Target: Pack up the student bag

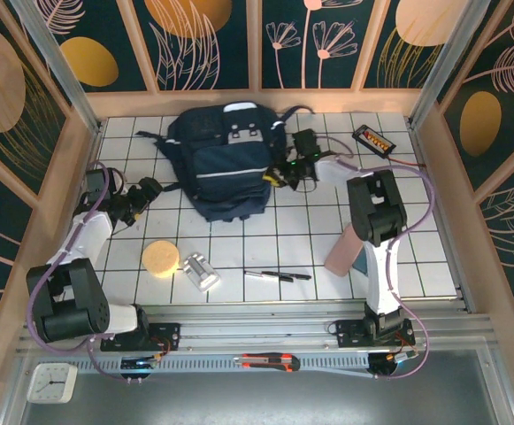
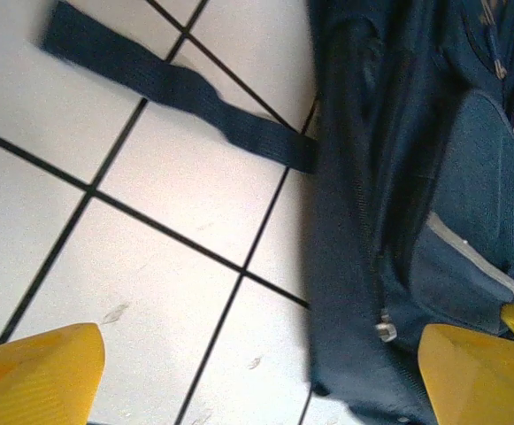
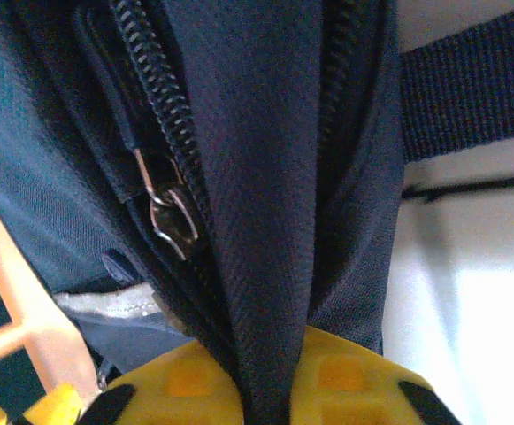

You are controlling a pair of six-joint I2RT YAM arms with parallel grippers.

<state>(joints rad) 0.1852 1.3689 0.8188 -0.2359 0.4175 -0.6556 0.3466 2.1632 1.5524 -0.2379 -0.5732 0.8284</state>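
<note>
The left arm (image 1: 84,248) rises from its base at 7 o'clock of the white tiled tabletop (image 1: 265,243), and its wrist is turned toward 3 o'clock. The left claw (image 1: 148,192) lies at 9 o'clock of the dark navy fabric student bag (image 1: 228,164), just beside its lower left corner and not touching it. In the left wrist view its yellow fingertips (image 2: 35,376) stand wide apart over bare tile, with the bag at 3 o'clock and a flat navy strap (image 2: 168,88) running off toward 10 o'clock.

The bag lies flat at 12 o'clock of the tabletop. The print on its grey-white patch (image 1: 241,135) is too small to read.

The right claw (image 1: 279,175) meets the bag's 3 o'clock edge. In the right wrist view its yellow fingers (image 3: 345,381) are clamped on a fold of the navy fabric, with a metal zipper pull (image 3: 172,217) at 10 o'clock of them. The right arm (image 1: 376,212) stands up from 5 o'clock and bends toward 10 o'clock.
</note>
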